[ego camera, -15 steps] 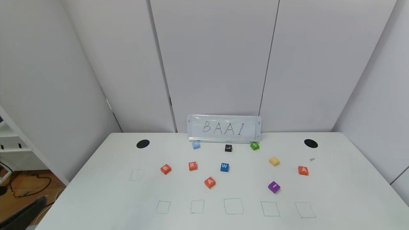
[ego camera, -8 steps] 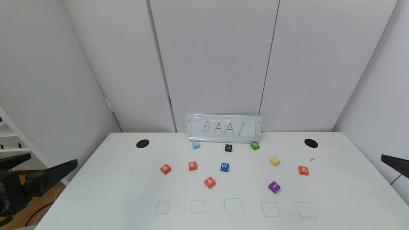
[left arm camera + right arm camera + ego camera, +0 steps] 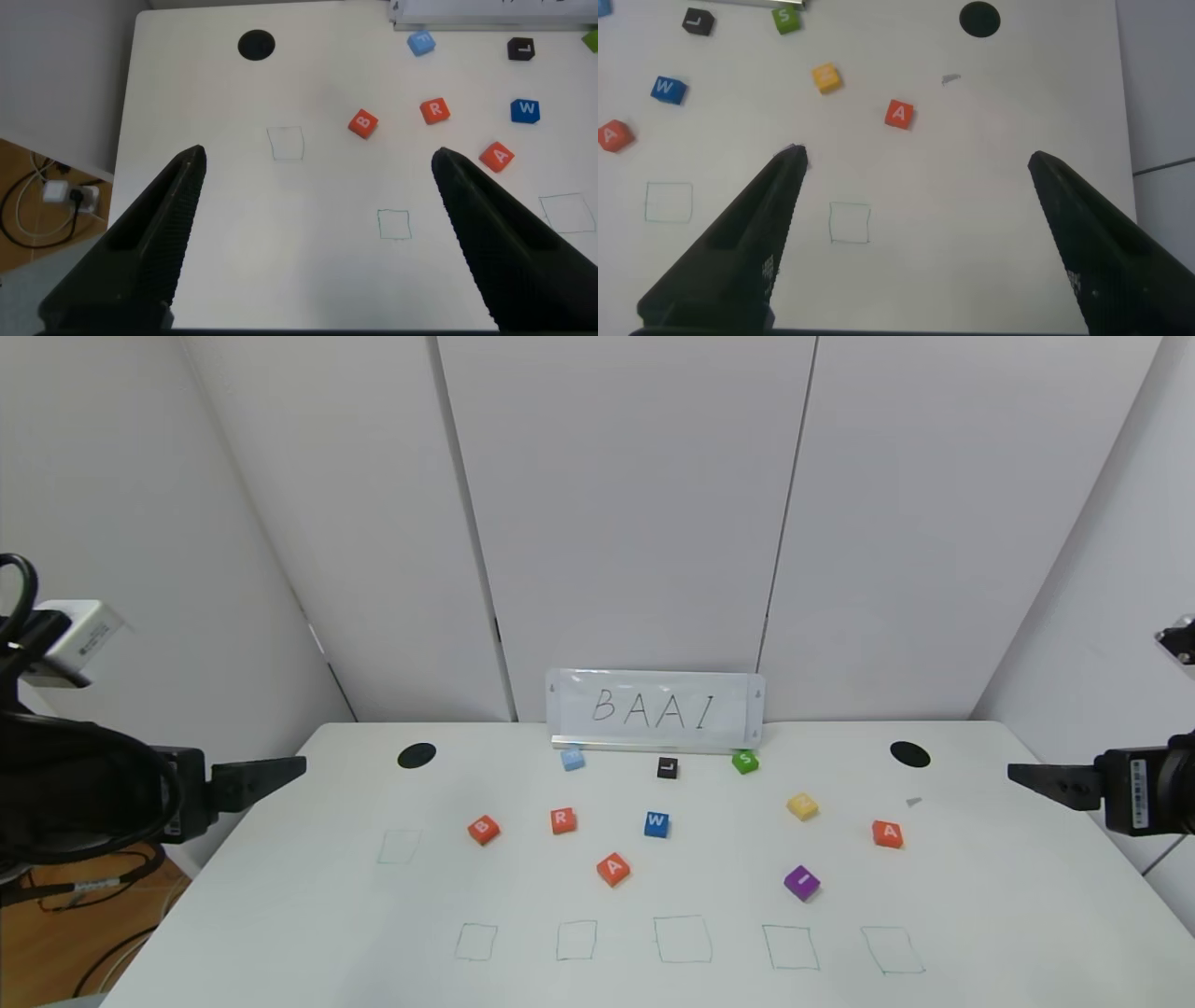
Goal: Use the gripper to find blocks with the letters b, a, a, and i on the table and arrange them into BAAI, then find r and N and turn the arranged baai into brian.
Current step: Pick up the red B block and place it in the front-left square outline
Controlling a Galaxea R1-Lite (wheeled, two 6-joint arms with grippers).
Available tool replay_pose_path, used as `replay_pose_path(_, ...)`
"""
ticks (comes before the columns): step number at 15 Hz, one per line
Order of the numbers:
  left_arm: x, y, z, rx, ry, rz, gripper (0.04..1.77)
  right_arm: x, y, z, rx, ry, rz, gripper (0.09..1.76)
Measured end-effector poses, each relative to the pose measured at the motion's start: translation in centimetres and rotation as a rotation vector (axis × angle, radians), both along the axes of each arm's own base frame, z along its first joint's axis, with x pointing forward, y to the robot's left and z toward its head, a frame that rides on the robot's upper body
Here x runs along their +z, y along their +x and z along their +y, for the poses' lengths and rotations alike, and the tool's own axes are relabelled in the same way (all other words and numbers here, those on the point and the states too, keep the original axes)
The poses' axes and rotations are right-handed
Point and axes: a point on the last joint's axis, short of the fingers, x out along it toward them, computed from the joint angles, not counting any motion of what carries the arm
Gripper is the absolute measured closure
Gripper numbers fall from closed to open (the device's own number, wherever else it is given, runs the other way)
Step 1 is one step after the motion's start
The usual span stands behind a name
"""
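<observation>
On the white table (image 3: 980,896) lie the orange-red B block (image 3: 483,829), two orange-red A blocks (image 3: 612,869) (image 3: 887,833), the purple I block (image 3: 801,882) and the orange-red R block (image 3: 562,820). My left gripper (image 3: 280,770) hovers open and empty over the table's left edge; its view shows the B block (image 3: 363,122), the R block (image 3: 434,110) and an A block (image 3: 496,156). My right gripper (image 3: 1027,775) hovers open and empty over the right edge; its view shows the right A block (image 3: 898,114).
A blue W block (image 3: 656,823), a yellow block (image 3: 801,805), a light blue block (image 3: 572,759), a black L block (image 3: 667,767) and a green S block (image 3: 744,762) lie around. A BAAI sign (image 3: 655,709) stands at the back. Several green drawn squares (image 3: 683,938) line the front.
Both arms have moved into view at the table's sides, the left from low at the left, the right from out of view. The blocks have not moved.
</observation>
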Motion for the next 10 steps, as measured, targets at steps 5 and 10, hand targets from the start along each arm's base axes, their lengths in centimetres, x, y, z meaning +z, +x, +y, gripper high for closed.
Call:
replay_pose_path(5, -1.9, 3.8, 0.0, 0.007, 0.004, 0.111, 0.09, -1.1, 4.1, 1.1, -0.030, 0.003, 0.061, 0.14)
replay_pose_path(10, -4.4, 7.0, 0.0, 0.023, 0.015, 0.216, 0.09, -3.4, 7.1, 2.0, -0.046, -0.001, 0.143, 0.14)
